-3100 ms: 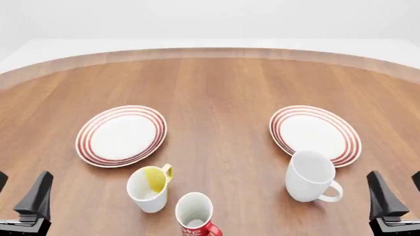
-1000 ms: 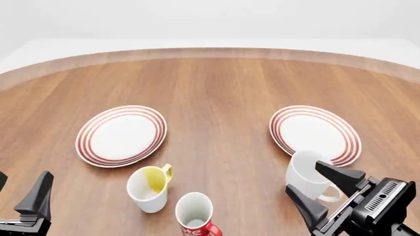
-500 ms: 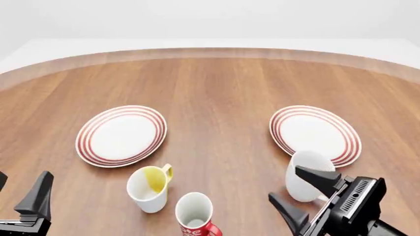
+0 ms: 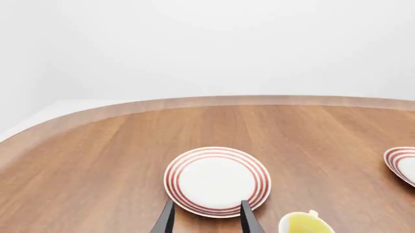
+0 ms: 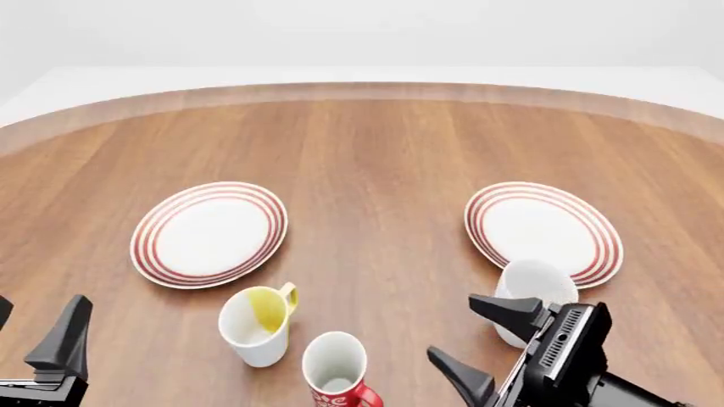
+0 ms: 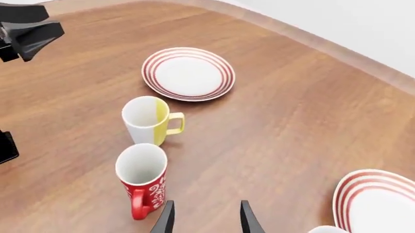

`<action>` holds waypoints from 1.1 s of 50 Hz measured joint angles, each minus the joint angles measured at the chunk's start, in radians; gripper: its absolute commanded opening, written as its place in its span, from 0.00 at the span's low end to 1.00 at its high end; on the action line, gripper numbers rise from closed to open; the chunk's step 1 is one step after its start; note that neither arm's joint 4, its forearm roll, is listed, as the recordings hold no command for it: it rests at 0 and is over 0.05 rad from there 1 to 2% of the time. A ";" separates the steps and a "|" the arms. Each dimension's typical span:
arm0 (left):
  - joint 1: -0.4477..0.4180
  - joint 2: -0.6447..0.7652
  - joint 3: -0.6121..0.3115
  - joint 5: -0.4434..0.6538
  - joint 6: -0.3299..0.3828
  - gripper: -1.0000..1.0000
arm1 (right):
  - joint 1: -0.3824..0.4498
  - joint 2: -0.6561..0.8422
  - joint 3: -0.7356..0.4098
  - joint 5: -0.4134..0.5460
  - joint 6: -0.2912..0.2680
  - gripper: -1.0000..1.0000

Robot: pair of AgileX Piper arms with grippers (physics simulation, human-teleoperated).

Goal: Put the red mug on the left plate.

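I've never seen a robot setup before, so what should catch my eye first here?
Two red-ringed plates sit on the wooden table, the left plate and its twin opposite. Near the front edge stand three mugs, the red mug in the middle. The right hand, open, reaches in toward it.
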 measured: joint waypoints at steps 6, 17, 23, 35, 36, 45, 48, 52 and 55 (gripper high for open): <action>0.000 0.000 0.000 0.000 0.000 1.00 | 0.025 0.046 -0.008 -0.024 0.002 1.00; 0.000 0.000 0.000 0.000 0.000 1.00 | 0.080 0.132 -0.025 -0.067 0.011 1.00; 0.000 0.000 0.000 0.000 0.000 1.00 | 0.104 0.163 -0.033 -0.080 0.016 1.00; 0.000 0.000 0.000 0.000 0.000 1.00 | 0.152 0.226 -0.047 -0.097 0.028 1.00; 0.000 0.000 0.000 0.000 0.000 1.00 | 0.156 0.232 -0.049 -0.099 0.030 1.00; 0.000 0.000 0.000 0.000 0.000 1.00 | 0.184 0.280 -0.056 -0.120 0.037 1.00; 0.000 0.000 0.000 0.000 0.000 1.00 | 0.191 0.297 -0.058 -0.128 0.040 1.00; 0.000 0.000 0.000 0.000 0.000 1.00 | 0.196 0.323 -0.060 -0.140 0.039 1.00; 0.000 0.000 0.000 0.000 0.000 1.00 | 0.201 0.339 -0.062 -0.147 0.041 1.00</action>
